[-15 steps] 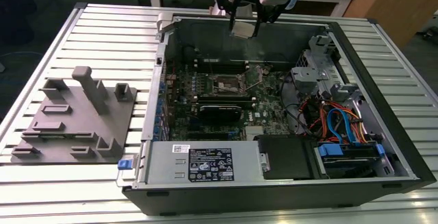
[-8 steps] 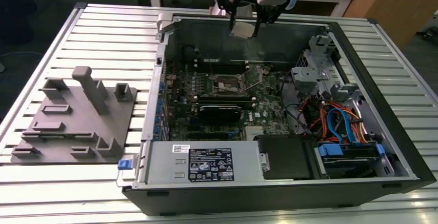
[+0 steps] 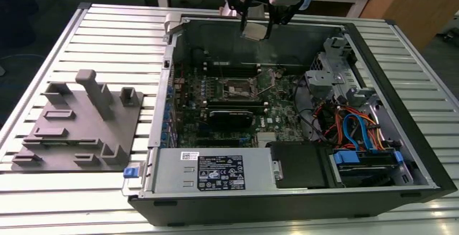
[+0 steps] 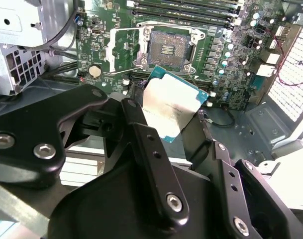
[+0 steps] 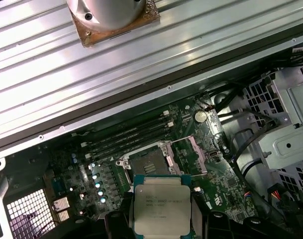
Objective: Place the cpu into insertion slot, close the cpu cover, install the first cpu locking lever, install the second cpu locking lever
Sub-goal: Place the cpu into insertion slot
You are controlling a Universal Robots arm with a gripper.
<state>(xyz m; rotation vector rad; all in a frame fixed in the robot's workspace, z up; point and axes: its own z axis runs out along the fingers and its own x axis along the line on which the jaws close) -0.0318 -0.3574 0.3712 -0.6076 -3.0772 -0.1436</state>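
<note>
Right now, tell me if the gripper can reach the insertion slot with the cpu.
Probably yes. The gripper holds the cpu above the open case, the insertion slot lies bare below, the cpu cover is swung aside, and nothing seems to stand between them.
</note>
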